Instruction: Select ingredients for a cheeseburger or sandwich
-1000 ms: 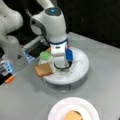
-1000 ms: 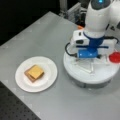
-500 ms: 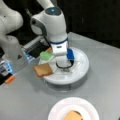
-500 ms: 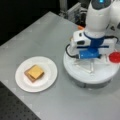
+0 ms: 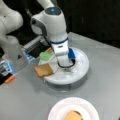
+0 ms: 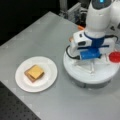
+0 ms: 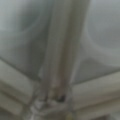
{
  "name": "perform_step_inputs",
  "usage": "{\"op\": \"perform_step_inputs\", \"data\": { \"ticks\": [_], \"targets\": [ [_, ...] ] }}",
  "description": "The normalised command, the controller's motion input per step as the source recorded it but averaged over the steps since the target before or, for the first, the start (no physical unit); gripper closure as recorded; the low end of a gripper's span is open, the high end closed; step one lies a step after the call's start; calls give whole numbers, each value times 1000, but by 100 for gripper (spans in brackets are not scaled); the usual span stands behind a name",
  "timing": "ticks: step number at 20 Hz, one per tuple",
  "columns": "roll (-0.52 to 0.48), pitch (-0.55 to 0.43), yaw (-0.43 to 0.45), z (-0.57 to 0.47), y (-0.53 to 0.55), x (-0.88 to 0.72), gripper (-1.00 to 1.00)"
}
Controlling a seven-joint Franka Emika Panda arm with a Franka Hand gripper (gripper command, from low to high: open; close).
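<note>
The gripper is down low over the middle of the round white divided tray, right at its partition ribs, and in a front view the arm's body hides the fingertips. Whether the jaws are apart or closed, and whether anything sits between them, cannot be told; the wrist view shows only pale ribs and tray floor very close up.

Compared with a second ago almost nothing has shifted: the arm stays planted over the tray centre and no piece has moved, so no new ingredient is yet on its way.

On the tray, a tan toast square lies at the rim toward that view's left, with the green lettuce piece just behind it. The red disc sits at the tray's rim on the right.

The white plate, well apart from the tray toward the table's near edge, carries the started sandwich: a toast square with the yellow cheese square on top. It also shows at the bottom of a front view.
</note>
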Motion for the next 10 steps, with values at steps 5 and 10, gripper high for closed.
{"op": "perform_step_inputs", "data": {
  "ticks": [5,10],
  "targets": [
    [144,-141,194,-102,-310,-167,-100],
    [165,-133,143,-98,-329,-147,-100]
  ]
}}
